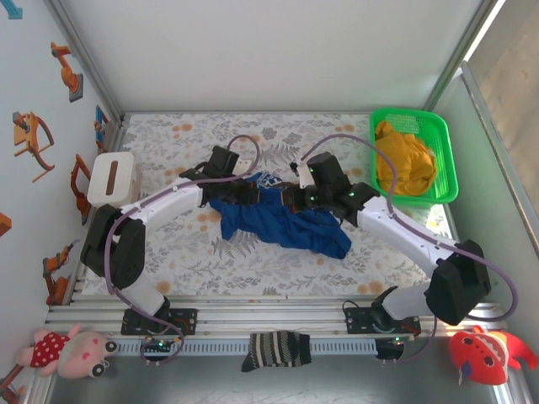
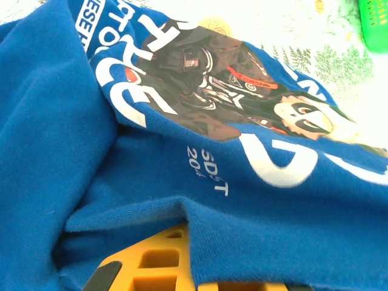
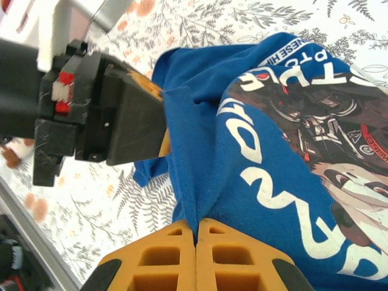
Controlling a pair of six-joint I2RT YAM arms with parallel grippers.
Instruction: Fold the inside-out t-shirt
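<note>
The right gripper has its yellow lattice fingers pressed together, pinching a raised crease of the royal-blue cloth t-shirt. From that pinch the crease runs up toward 11 o'clock in the right wrist view. There it meets the black-bodied left gripper, whose tip sits right at the shirt's edge. In the left wrist view, blue cloth drapes over that gripper's yellow finger, so I cannot tell whether it is clamped or parted.

From above, the shirt lies at the centre of the floral-patterned counter. It is bunched into an uneven strip between the two grippers, with a loose tail trailing toward 4 o'clock. A printed graphic with large white lettering faces up near the grippers.

At 2 o'clock a green plastic basket holds a mustard-yellow garment. A white box stands at 9 o'clock, and a dark striped sock hangs off the near rail at 6 o'clock.

The fold looks barely begun. Nothing is spread flat, and no sleeve or hem is squared or laid over. Smoothing the shirt and making every fold appear to be left.
</note>
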